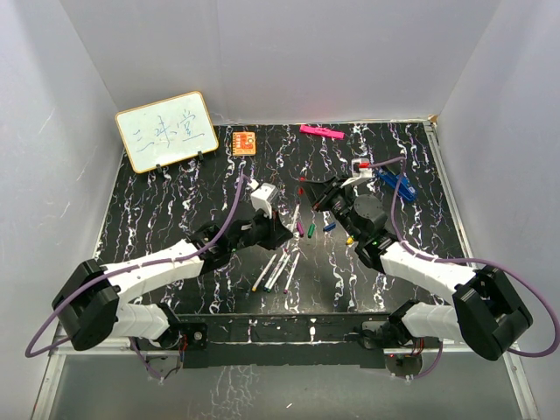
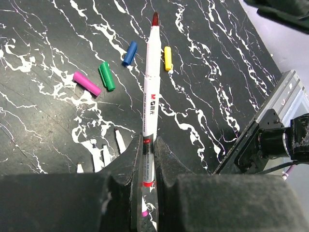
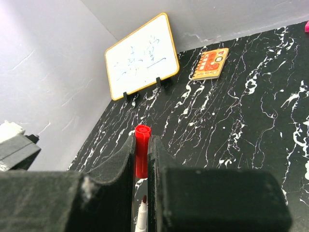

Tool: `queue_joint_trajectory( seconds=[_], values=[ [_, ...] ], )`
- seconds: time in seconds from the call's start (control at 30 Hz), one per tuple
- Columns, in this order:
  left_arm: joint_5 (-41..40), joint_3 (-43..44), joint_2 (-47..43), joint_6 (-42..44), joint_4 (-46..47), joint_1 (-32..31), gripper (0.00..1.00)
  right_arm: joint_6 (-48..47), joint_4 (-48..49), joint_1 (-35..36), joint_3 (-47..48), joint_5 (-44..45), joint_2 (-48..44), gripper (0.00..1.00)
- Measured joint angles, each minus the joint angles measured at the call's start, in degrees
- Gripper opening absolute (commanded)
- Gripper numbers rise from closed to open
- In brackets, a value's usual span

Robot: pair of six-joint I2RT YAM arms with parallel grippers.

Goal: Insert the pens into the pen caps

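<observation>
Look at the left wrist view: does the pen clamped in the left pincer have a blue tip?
No: the pen gripped by the left pincer ends in a dark red tip.

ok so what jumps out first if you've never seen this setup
Mid-table, the left gripper is shut on a red-tipped pen and the right gripper on a red cap. Four loose caps lie beyond the pen. A scribbled whiteboard stands at the far left.

Five pens [image 2: 151, 92], five pen caps [image 2: 107, 76], one whiteboard [image 1: 166, 131]
</observation>
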Motion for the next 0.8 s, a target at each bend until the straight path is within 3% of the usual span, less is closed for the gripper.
queue_joint_trajectory(
  seconds=[0.8],
  values=[
    [-0.7, -0.4, 0.4, -0.4, 1.2, 0.0, 0.0, 2.0, 0.3, 0.0, -2.6, -0.3, 0.0, 0.0]
  ],
)
